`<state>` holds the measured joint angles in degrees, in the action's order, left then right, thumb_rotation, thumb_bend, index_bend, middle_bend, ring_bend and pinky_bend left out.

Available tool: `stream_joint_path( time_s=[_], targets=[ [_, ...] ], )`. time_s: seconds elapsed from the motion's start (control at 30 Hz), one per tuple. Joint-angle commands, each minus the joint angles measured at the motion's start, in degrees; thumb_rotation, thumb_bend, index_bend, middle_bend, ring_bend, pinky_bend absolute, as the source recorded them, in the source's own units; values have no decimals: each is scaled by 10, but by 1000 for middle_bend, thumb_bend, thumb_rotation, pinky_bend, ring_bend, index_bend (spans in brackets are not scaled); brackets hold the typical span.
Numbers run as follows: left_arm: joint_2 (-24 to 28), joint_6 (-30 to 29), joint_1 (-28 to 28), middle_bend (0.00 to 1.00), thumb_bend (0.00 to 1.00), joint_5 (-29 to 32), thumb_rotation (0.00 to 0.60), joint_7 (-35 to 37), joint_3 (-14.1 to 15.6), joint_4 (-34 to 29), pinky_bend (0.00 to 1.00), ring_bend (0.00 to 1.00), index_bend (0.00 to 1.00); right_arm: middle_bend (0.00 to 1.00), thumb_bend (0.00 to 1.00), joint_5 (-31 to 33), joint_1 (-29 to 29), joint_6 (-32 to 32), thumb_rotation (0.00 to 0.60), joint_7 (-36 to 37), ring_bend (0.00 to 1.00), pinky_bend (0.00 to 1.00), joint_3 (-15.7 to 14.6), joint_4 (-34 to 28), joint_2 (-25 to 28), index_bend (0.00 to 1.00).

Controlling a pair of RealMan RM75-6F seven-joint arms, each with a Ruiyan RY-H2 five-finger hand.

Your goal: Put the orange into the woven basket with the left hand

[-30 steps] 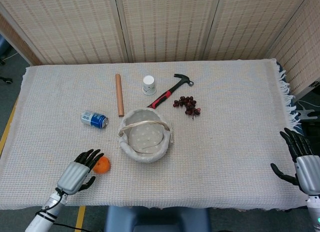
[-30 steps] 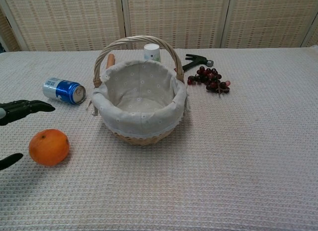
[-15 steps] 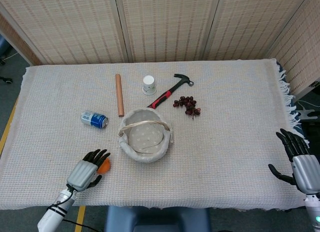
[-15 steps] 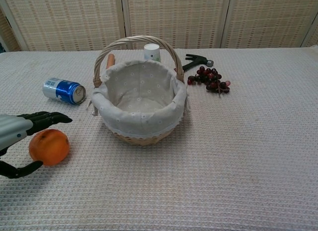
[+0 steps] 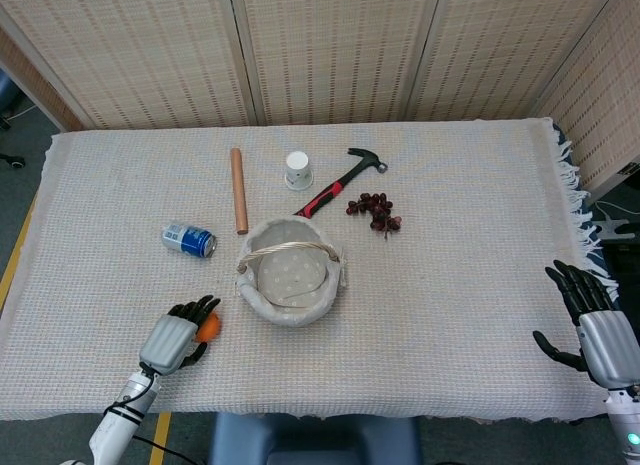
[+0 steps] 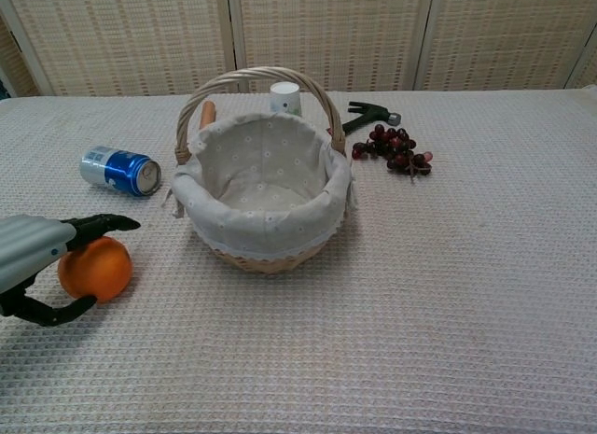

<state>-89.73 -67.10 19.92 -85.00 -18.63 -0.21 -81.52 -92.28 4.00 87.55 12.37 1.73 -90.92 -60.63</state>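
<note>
The orange (image 6: 96,269) lies on the cloth at the front left, left of the woven basket (image 6: 263,177). My left hand (image 6: 33,257) straddles it: the fingers (image 6: 101,224) reach over its top and the thumb lies on the cloth in front of it, closed on the fruit. From the head view, the left hand (image 5: 176,337) covers most of the orange (image 5: 208,328), close to the basket (image 5: 290,273). My right hand (image 5: 592,323) hovers at the table's right front edge, fingers spread and empty.
A blue can (image 5: 189,239) lies behind the orange. Behind the basket are a wooden rolling pin (image 5: 239,190), a white paper cup (image 5: 297,170), a red-handled hammer (image 5: 340,182) and a bunch of dark grapes (image 5: 376,211). The basket's arched handle (image 6: 256,77) spans its opening.
My left hand has moved forward over the orange, so that fingers and thumb now straddle it. The right hand has drifted slightly to the left.
</note>
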Motion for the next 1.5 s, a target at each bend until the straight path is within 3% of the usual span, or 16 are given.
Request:
stream_joint_path(
  time_s=[0.03,0.23,0.43,0.63,0.83,1.2,1.5],
  targets=[
    [-11,-16,-3,241,403,-6,600,7,-3,13,414,368,211,0,160,1,0,-1,600,-1,0,61,0,-1,0,0],
    [-13,-56,-10,337,400,-9,600,-11,-16,23,475,462,309,0,160,0,2,-4,600,-3,0,61,-2,-1,0,0],
    [-11,-171,-28,378,400,0,600,-104,-83,27,499,491,386,0,160,-5,4,-10,600,-9,0,61,-7,-2,2,0],
    [56,-161,-9,388,400,18,600,-103,-127,-58,500,492,395,0,160,-7,3,-7,600,-9,0,61,-8,-2,2,0],
    [75,-133,2,389,399,17,600,-95,-114,-148,501,495,395,0,159,-6,4,-10,600,-7,0,61,-9,-2,2,0],
    [-10,-119,38,390,398,9,600,-151,-105,-196,511,496,395,0,160,-4,8,-17,600,-2,0,61,-10,-1,4,0],
    [-109,-106,76,392,397,28,600,-207,-120,-163,517,495,395,0,160,-4,12,-25,600,3,0,61,-12,0,7,0]
  ],
)
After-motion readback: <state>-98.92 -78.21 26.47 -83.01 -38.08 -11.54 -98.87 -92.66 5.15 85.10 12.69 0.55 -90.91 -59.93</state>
